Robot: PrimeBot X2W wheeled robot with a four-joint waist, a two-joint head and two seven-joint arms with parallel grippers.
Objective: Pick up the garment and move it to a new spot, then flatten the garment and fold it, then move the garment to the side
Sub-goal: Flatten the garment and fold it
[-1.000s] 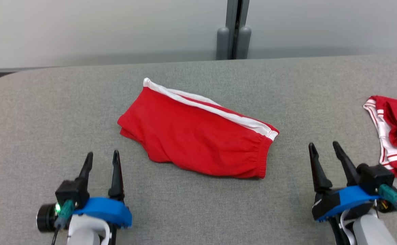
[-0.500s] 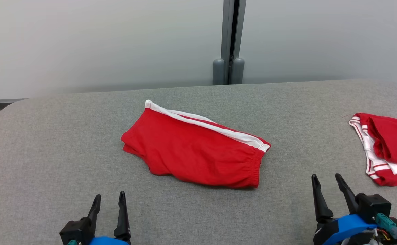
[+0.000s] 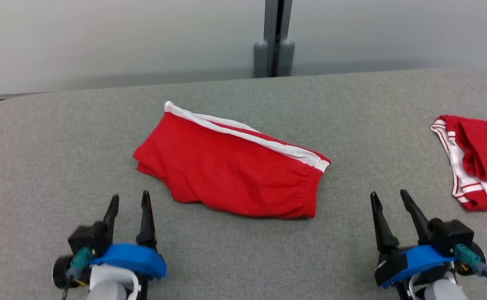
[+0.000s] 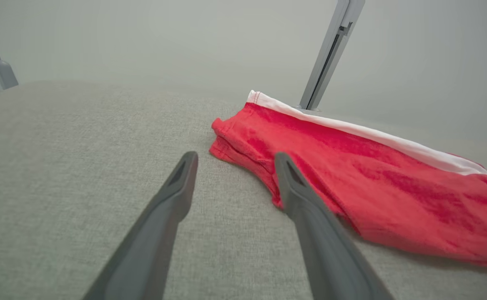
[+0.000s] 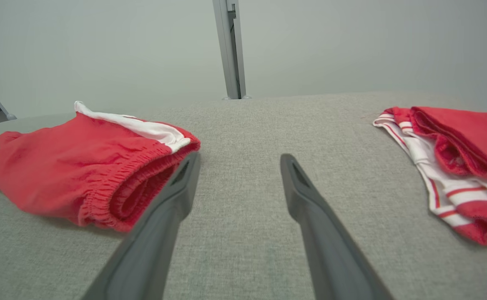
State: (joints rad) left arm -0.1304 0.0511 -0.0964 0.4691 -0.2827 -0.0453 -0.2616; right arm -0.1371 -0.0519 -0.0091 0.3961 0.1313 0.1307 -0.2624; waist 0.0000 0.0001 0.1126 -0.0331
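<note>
Reaching forward over the grey table point(image 3: 39, 158), the left gripper point(image 3: 130, 194) and right gripper point(image 3: 387, 193) are empty, fingers spread, flanking the folded red garment point(image 3: 227, 171) on its near side without touching it. The right wrist view exposes its stacked waistband layers, which look flat from the head. A second red-and-white piece point(image 3: 477, 162) lies well right of the garment, and a grey post point(image 3: 273, 37) stands behind it.

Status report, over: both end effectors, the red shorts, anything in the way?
Left end effector open, empty. Right end effector open, empty. Red shorts folded on table, not held. Second red garment far right, apart.
</note>
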